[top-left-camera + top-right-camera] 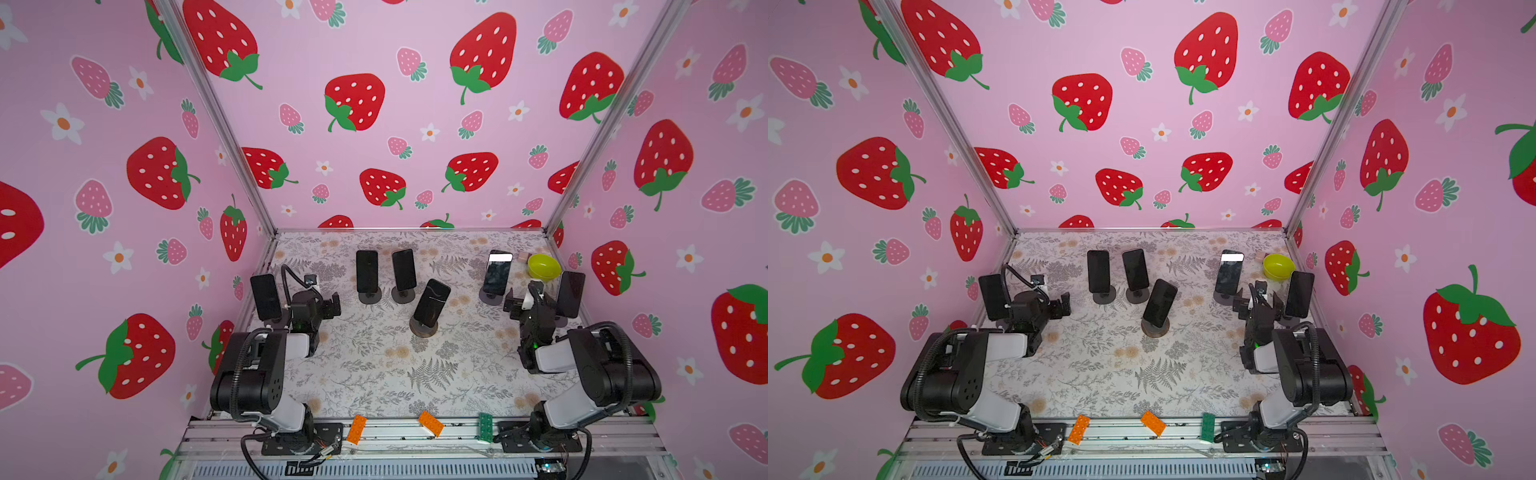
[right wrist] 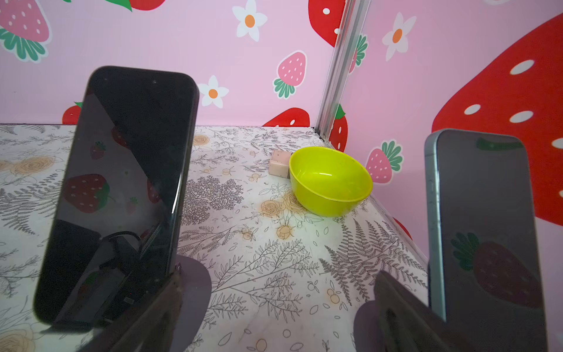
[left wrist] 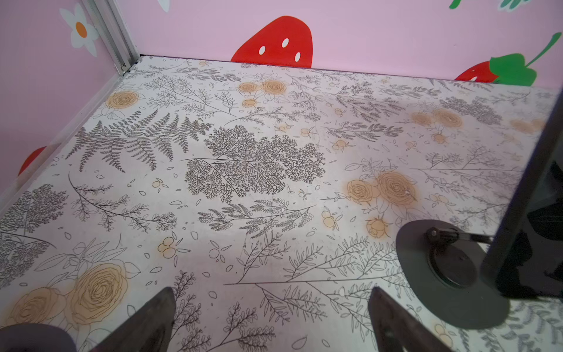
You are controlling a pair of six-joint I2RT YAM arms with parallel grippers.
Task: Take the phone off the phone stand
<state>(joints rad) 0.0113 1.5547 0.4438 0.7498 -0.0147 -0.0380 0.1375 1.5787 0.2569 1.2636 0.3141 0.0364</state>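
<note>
Not begun. Finds every phone (image 1: pixel 432 301) seated on stand (image 1: pixel 424 328); finds left tool (image 3: pixel 271 307) and right tool (image 2: pixel 280 283) gaping wide, empty. Leaves grasp, lift-off outstanding.

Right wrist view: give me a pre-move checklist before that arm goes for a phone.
1. Right gripper open, empty: ok.
2. Aimed at a phone: not ok; it points at the gap between the black phone and the blue-edged phone.
3. Black phone seated on its stand: ok.
4. Which phone is the target: cannot tell.
5. Green bowl clear of both phones: ok, it stands apart behind them.
6. Left gripper open, empty: ok.
</note>
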